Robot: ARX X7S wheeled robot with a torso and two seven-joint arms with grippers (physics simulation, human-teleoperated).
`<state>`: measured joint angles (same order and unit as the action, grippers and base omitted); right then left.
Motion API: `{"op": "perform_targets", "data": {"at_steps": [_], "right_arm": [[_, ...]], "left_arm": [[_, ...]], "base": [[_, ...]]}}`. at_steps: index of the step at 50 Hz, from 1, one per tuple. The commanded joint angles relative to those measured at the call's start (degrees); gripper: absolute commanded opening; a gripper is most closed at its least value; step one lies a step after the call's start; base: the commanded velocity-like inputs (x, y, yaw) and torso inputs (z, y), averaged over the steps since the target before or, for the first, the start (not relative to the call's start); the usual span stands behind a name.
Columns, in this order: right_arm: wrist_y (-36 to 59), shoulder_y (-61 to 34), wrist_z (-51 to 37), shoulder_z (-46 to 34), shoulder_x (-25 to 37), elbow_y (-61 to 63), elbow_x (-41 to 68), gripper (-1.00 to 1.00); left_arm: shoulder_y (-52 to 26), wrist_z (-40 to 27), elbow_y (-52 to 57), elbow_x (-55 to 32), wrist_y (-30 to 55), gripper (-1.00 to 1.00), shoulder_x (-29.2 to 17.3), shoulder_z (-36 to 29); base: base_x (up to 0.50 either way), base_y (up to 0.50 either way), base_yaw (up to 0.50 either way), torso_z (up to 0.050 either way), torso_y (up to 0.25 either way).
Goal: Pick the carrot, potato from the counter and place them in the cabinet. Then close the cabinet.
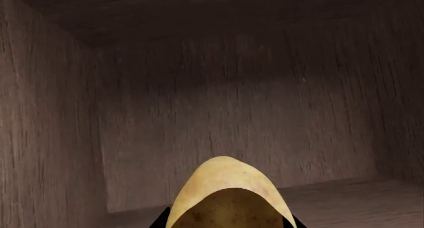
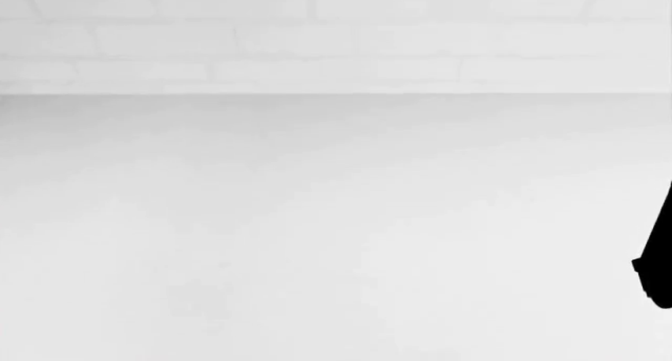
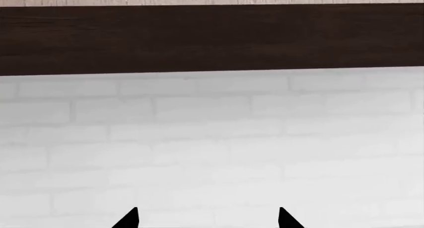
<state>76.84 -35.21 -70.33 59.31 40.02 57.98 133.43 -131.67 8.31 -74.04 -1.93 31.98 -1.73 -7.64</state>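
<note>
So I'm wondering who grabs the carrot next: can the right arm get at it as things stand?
Can't tell; probably not yet. The right gripper is open and empty, facing a white brick wall; no carrot shows in any view.

Right gripper [image 3: 207, 219]: two matte black fingertips [image 3: 128, 219], pointed and wedge-shaped, plain-surfaced (no markings visible). Left gripper [image 1: 229, 223]: only small black slivers of finger show at either side. Right arm [image 2: 662, 255]: smooth black curved housing, with a small stepped notch.
</note>
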Motion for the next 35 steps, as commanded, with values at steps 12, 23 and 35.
{"op": "perform_targets", "data": {"at_steps": [12, 23, 35], "right_arm": [[1.1, 0.8, -0.4, 1.7, -1.0, -0.1, 1.6, 1.00], [1.0, 1.0, -0.6, 2.4, -0.7, -0.2, 2.4, 1.00], [1.8, 1.0, -0.9, 2.6, -1.4, -0.3, 2.8, 1.00]], "left_arm": [[0.1, 0.7, -0.9, 0.8, -0.3, 1.00, 0.4, 2.2], [-0.9, -0.8, -0.9, 1.0, -4.8, 1.00, 0.3, 2.4], [-3.3, -0.2, -0.7, 1.1, -7.4, 1.00, 0.5, 1.8]], "base": [[0.00, 0.00, 0.00, 0.000, 0.000], [0.00, 0.00, 0.00, 0.000, 0.000], [0.00, 0.00, 0.00, 0.000, 0.000]]}}
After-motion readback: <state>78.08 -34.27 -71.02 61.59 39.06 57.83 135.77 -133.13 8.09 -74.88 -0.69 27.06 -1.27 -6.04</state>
